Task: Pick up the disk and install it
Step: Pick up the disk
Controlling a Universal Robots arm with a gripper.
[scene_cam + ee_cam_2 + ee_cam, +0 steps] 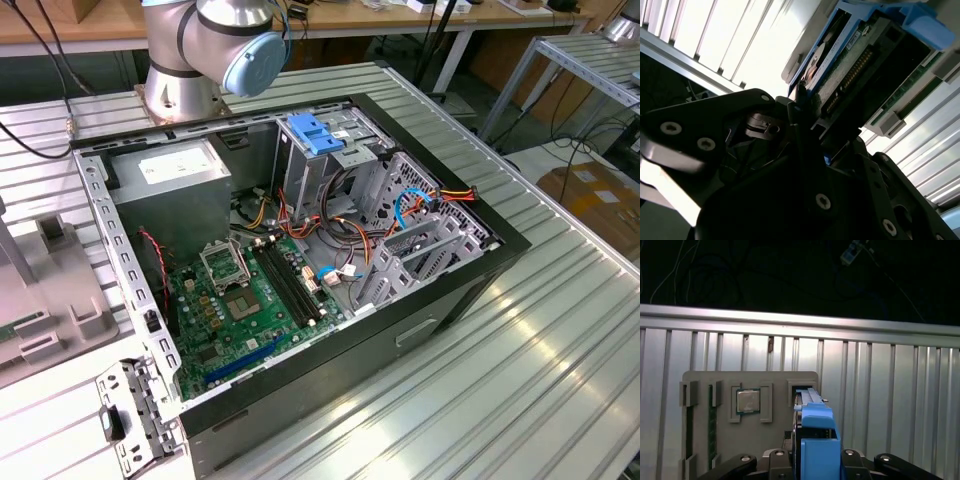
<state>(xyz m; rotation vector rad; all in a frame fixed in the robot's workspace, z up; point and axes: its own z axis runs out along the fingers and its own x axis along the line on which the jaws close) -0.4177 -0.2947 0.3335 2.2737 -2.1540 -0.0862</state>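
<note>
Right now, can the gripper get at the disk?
Probably yes: in the first wrist view the gripper straddles the disk, which stands on edge over the tray, with nothing between them.

The disk [816,440] had smooth, slightly glossy blue plastic rails around a black body, and one face was a speckled green circuit board [840,62]. The jaws were matt black, set with small silvery screws. The tabletop [890,390] was ribbed bare metal, brightly reflective. A tray [700,440] looked like matt grey plastic; the chip [748,401] in it had a dull metal lid. The computer case [440,320] was matt black outside, bare grey steel inside.
</note>
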